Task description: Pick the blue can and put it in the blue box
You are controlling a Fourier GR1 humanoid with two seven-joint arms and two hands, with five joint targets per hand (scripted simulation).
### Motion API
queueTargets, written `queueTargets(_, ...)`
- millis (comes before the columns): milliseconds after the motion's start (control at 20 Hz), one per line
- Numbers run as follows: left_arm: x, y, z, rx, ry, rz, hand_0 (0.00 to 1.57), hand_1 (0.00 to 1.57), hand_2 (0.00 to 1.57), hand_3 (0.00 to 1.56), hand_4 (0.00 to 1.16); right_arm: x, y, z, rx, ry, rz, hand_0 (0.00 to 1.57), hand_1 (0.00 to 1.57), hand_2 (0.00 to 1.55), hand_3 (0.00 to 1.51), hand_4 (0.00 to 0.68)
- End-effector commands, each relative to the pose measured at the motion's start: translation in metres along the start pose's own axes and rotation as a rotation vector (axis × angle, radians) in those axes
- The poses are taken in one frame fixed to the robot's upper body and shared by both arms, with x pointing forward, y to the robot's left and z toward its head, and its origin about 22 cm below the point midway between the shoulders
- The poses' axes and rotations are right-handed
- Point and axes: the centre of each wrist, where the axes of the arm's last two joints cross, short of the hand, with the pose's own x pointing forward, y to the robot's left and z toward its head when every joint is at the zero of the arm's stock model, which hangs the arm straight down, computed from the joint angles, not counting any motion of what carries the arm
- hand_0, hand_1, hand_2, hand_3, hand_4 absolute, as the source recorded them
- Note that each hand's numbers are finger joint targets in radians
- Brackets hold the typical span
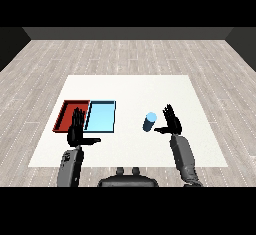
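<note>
Worktop (130, 151): white surface, centre of the frame, carrying two trays and one can.

Blue can (149, 122): right of centre, standing free on the worktop, held by nothing. Its long axis looks upright, tipped slightly toward the upper right of the frame as seen from here; the pale top face shows.

Right hand (170, 121): immediately right of the blue can, fingers spread and straight, pointing toward the top of the frame, thumb reaching left toward the can's base. Near the can; whether the thumb touches it cannot be told. Holding nothing.

Left hand (76, 129): lower left of centre, fingers straight and spread, thumb out to the right. It overlaps the near edges of the trays in the picture. Holding nothing.

Blue tray (101, 117): left of centre, well apart from the can, nothing inside it.

Red tray (66, 114): touching the blue tray's left side; partly covered by the left hand.

Governing relation: the can lies just left of the right hand, on its thumb side, and well right of the left hand. The right hand is clearly the nearer.

Stage, as judged: grasp not yet made; the can is outside the blue tray.

Next move, as judged: the right hand needs a short shift left and a curl round the upright can, then a carry leftward across the worktop.

Risk, as judged: a thumb nudge could tip the can before the fingers close.
</note>
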Motion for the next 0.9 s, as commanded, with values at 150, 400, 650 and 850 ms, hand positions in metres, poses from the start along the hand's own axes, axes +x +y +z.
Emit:
queueTargets(150, -0.013, 0.003, -0.012, -0.004, 0.005, -0.017, 0.00, 0.00, 0.00, 0.00, 0.00, -0.022, 0.009, -0.006, 0.029, 0.023, -0.032, 0.00, 0.00, 0.00, 0.00, 0.000)
queueTargets(400, -0.005, 0.015, -0.009, 0.006, -0.011, -0.024, 0.00, 0.00, 0.00, 0.00, 0.00, -0.023, 0.018, -0.018, 0.045, 0.039, -0.031, 0.00, 0.00, 0.00, 0.00, 0.000)
queueTargets(650, 0.003, 0.001, 0.002, 0.006, 0.005, 0.000, 0.00, 0.00, 0.00, 0.00, 0.00, -0.028, 0.012, -0.018, 0.021, 0.037, -0.030, 0.00, 0.00, 0.00, 0.00, 0.000)
queueTargets(850, -0.004, -0.008, -0.001, 0.014, -0.011, -0.012, 0.00, 0.00, 0.00, 0.00, 0.00, -0.033, 0.034, -0.026, 0.053, 0.054, -0.029, 0.00, 0.00, 0.00, 0.00, 0.000)
